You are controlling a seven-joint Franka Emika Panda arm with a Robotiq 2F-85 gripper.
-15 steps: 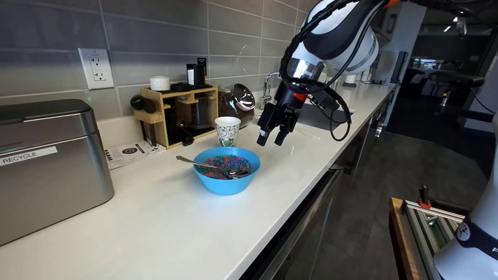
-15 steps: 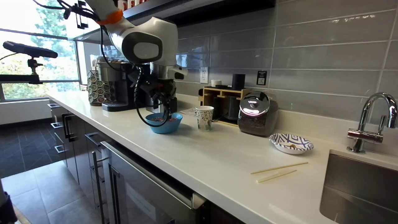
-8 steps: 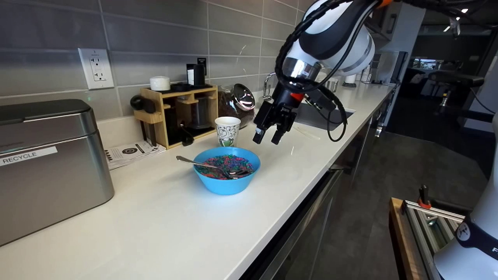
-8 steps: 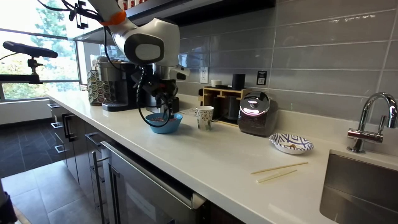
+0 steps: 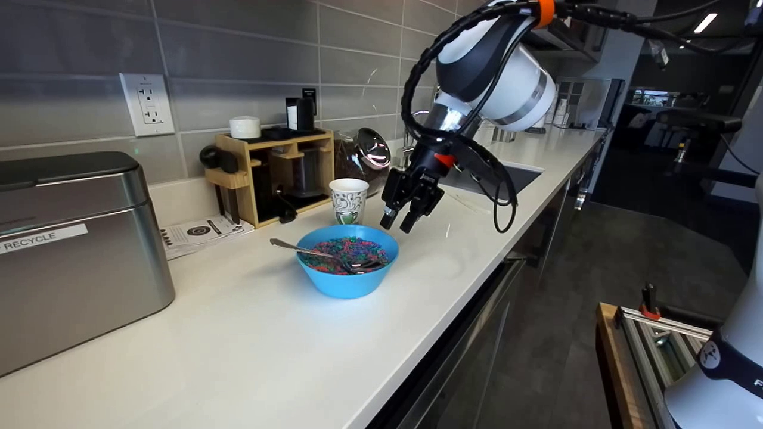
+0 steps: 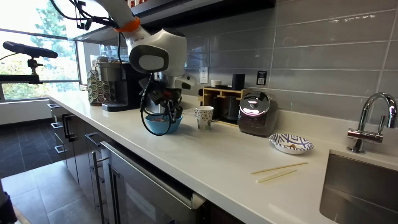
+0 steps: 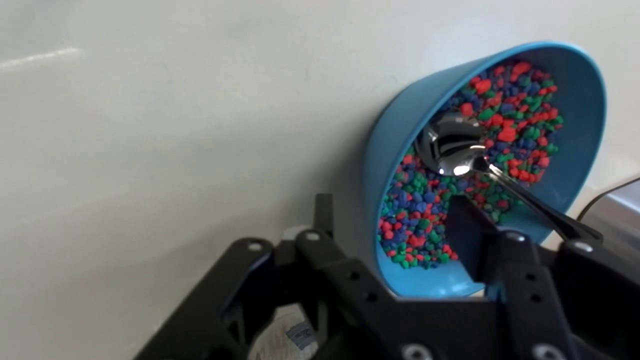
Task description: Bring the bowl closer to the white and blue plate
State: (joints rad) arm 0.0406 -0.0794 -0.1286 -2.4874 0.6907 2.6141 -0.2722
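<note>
**Blue bowl (image 5: pixel 347 286) sits just beside my spread gripper (image 5: pixel 397 224)**

I have the fingers (image 7: pixel 470 240) parted but closing. In the wrist view the bowl's side appears between them, one finger over the counter (image 7: pixel 175 150), the other over the red, green and blue bits (image 7: pixel 507 134) inside; in an exterior view the fingertips (image 5: pixel 388 217) hang near the rim, apart from it.

Taking the paper cup (image 5: pixel 348 201) as my mark, the bowl stands upright near it with a spoon (image 7: pixel 452 142) inside, and the white and blue plate (image 6: pixel 281 139) lies well apart on the cup's other side.

I read "RECYCLE" on the steel bin (image 5: pixel 89 268), well past the bowl from the cup. The sheets (image 5: pixel 205 233) between bin and cup, and the black sign (image 6: pixel 261 77) on the tiled wall (image 6: pixel 326 56) above cup height, carry print too small for me. A capital "F" shows on the robot base (image 5: pixel 715 390) at the view's edge, well apart from the cup.
</note>
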